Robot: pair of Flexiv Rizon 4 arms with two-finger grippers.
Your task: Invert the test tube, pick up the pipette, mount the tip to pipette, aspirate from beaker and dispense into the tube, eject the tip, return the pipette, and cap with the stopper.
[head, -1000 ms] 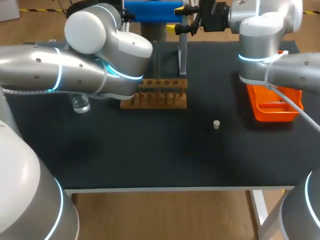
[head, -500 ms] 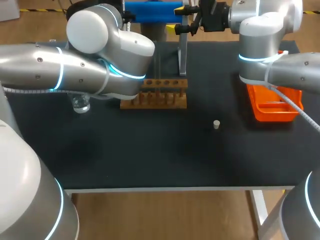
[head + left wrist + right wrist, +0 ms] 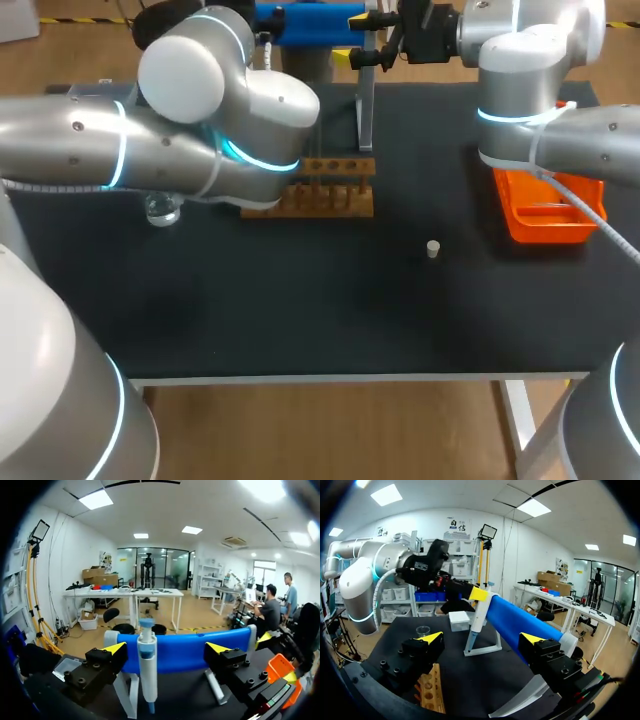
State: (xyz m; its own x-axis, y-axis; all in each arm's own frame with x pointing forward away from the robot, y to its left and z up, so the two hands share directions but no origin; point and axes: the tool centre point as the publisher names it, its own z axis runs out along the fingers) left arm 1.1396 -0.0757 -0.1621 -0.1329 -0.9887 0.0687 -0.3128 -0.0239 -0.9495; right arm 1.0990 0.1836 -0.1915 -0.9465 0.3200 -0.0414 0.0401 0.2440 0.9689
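**Pipette** (image 3: 147, 669): it hangs upright in its white stand (image 3: 365, 105) behind the wooden rack (image 3: 325, 186), and nothing grips it yet. Your left gripper (image 3: 166, 649) has its fingers spread wide to either side of the barrel and holds nothing. The barrel lies ahead of the fingers, nearer one than the other. Your right gripper (image 3: 482, 638) is likewise wide open and empty, raised behind the rack on the right-arm side.

*Hazards.*
- If you close off-centre, one finger will likely push the barrel first and swing it off the stand, which looks thin and light enough to tip.
- If you advance too far, the fingertips could meet the blue cylinder (image 3: 190, 650) just behind the pipette.
- Your left arm (image 3: 150, 150) hangs over the rack and the beaker (image 3: 160, 209) beside it, so a low sweep could upset either.

*Materials.*
- Pipette: smooth white plastic, tapering downward, with a blue collar near the top.
- Rack: bare wood with a row of round holes.
- Beaker: clear glass.
- Stopper (image 3: 432, 249): a small pale plug in front of the rack.
- Tray (image 3: 545, 222): orange plastic, beside the rack on the right-arm side.
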